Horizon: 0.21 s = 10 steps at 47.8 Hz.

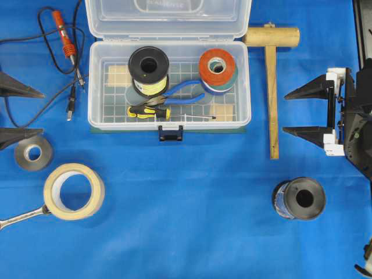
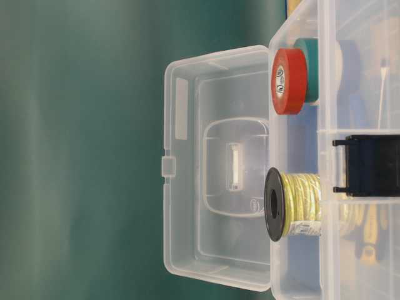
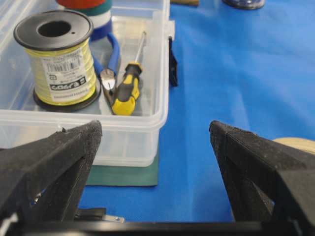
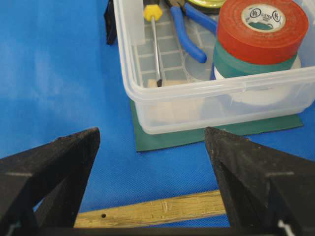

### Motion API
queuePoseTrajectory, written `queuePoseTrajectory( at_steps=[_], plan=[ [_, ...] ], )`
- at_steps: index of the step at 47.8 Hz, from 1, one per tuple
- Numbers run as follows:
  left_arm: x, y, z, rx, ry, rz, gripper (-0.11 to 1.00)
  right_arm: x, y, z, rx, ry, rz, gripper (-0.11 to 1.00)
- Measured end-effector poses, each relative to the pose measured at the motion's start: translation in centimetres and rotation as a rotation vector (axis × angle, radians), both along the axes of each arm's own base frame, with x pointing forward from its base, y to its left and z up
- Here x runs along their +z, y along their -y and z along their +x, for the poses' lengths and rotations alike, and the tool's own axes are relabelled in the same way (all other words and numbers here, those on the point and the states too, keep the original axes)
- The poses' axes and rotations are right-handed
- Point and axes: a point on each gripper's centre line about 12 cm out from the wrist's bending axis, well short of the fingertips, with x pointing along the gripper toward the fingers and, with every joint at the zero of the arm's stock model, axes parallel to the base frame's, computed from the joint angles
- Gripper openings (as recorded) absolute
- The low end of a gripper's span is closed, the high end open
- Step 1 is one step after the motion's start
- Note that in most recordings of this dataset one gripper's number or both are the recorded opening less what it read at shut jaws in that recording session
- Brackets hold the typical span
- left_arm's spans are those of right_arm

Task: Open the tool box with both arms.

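tool box (image 1: pixel 168 87) sits at the table's far middle, long axis left-right, lid swung back and standing open, black latch (image 1: pixel 171 134) facing the near edge. my left gripper (image 1: pixel 17 110) and right gripper (image 1: pixel 305 110) are spread wide, empty, each well clear of the box ends.

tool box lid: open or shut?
Open. The tool box lid is swung fully back, contents exposed; latch hangs free.
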Motion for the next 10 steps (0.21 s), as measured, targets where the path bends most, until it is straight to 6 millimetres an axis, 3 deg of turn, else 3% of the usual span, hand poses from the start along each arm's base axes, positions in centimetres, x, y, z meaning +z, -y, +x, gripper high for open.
queuePoseTrajectory(
  at_steps=[10],
  plan=[
    [0.07, 0.01, -0.02, -0.001, -0.003, 0.001, 0.88, 0.0, -0.03, 0.0, 0.003, 0.0, -0.003, 0.85]
  ],
)
